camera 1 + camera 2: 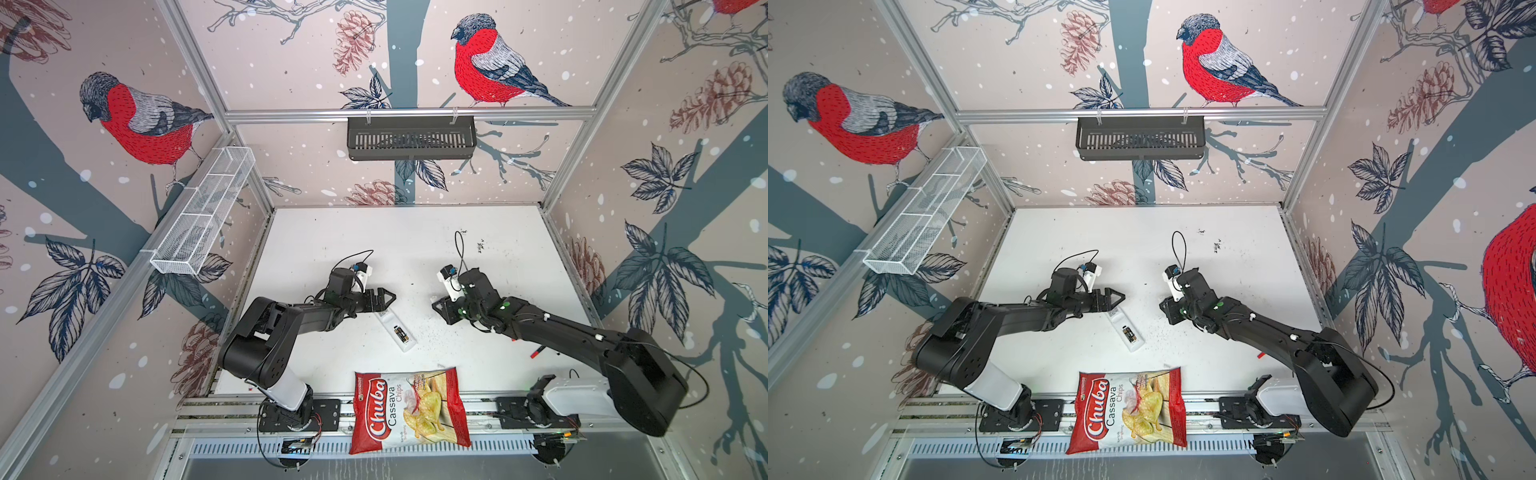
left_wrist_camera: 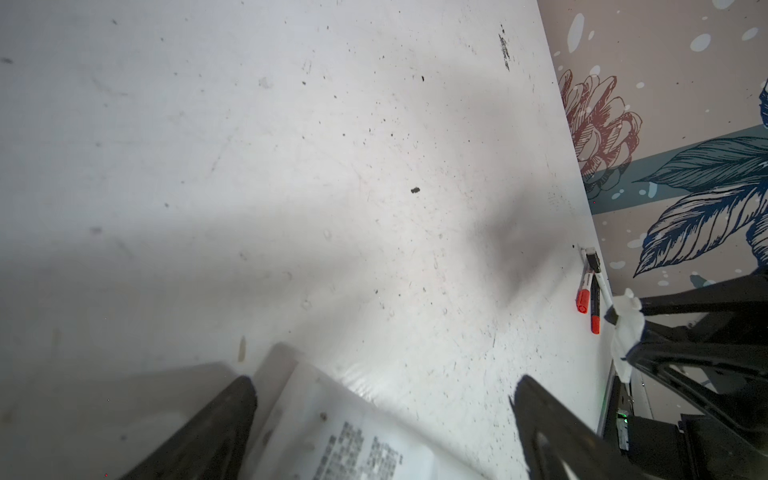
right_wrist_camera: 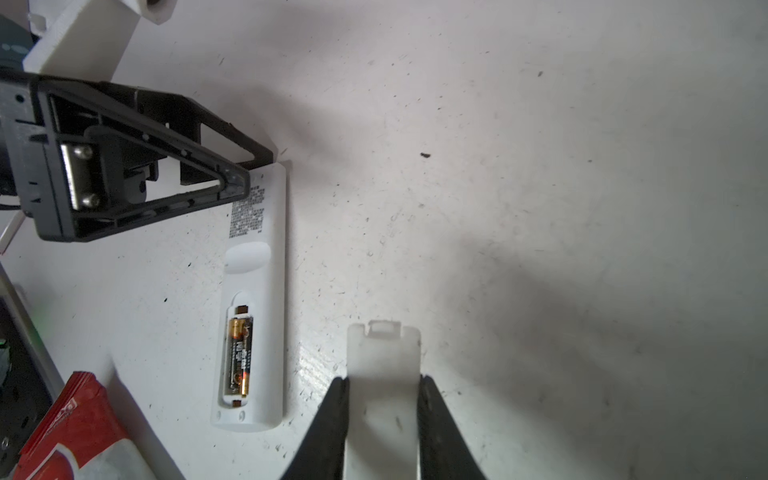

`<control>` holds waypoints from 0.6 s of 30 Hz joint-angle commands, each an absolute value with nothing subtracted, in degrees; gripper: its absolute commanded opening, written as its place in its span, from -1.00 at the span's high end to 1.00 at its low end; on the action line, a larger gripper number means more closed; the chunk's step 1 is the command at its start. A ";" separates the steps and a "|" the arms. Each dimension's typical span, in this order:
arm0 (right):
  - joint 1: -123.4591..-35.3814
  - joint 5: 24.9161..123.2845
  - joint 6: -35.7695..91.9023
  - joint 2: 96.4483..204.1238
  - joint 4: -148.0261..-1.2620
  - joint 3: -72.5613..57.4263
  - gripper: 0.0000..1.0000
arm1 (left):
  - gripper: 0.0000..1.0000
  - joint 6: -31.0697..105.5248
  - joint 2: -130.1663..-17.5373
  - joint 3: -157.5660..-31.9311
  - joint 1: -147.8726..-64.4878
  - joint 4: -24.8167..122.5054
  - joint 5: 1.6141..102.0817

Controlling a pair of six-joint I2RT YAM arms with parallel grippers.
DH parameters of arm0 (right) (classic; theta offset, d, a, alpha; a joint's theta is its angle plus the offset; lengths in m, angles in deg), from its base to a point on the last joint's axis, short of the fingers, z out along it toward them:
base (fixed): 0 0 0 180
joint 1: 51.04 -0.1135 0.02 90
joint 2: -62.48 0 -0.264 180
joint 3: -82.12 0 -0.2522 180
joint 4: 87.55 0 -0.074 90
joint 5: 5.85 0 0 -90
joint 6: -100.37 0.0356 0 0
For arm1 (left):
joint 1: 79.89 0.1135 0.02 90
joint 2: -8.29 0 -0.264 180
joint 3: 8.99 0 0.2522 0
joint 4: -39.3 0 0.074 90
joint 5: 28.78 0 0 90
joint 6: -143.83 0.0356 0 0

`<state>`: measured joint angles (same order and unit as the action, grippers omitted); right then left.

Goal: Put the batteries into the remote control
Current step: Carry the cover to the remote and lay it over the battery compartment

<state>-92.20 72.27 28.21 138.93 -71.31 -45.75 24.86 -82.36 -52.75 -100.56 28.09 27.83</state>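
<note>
The remote control is lying face down on the white table, near the middle, between the two arms. Its plain white back is showing, with small grey print near one end. The slot in its back is standing open, and the batteries are sitting inside it, side by side, dark with gold ends. In both top views they are showing as a small dark patch in the remote control.

The left gripper is hanging over the printed end of the remote control, and its jaws are standing wide apart. In the left wrist view that end is poking in between the two black fingers. I cannot tell if they are touching it.

The right gripper is squeezing a small white lid between its jaws. The lid is being held just beside the remote control, not touching it.

A red chips bag is lying at the front edge of the table. Some pens with red tips are lying far off by the wall, next to the right arm.
</note>
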 commanded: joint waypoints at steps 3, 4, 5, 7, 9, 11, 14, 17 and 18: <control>-96.23 67.78 24.49 142.47 -73.80 -43.42 0.46 | -0.94 22.43 -79.37 -49.49 -101.05 27.32 26.21; -96.95 67.76 24.27 143.23 -73.34 -42.83 0.45 | -0.94 22.29 -78.62 -48.81 -100.99 27.31 26.68; -97.87 67.56 23.92 144.15 -72.82 -42.20 0.45 | -0.94 22.13 -77.65 -48.15 -100.97 27.54 27.26; -99.37 67.63 23.62 145.58 -71.77 -41.10 0.46 | -0.94 21.80 -75.21 -46.81 -100.75 28.08 29.51; -101.03 68.52 23.55 146.99 -70.79 -39.78 0.46 | -0.93 20.50 -72.48 -45.96 -99.84 30.42 33.33; -102.20 68.99 23.66 148.49 -70.16 -38.79 0.46 | -0.93 20.05 -71.05 -46.04 -98.56 33.52 35.22; -104.11 70.12 24.33 151.25 -69.18 -36.76 0.47 | -0.93 20.36 -69.32 -46.74 -97.70 37.81 36.66; -105.88 71.33 24.61 153.10 -69.52 -35.75 0.47 | -0.93 20.82 -66.80 -47.05 -97.59 39.68 36.64; -106.29 71.54 24.43 153.61 -69.58 -35.38 0.48 | -0.93 20.95 -66.08 -47.43 -97.61 40.59 37.08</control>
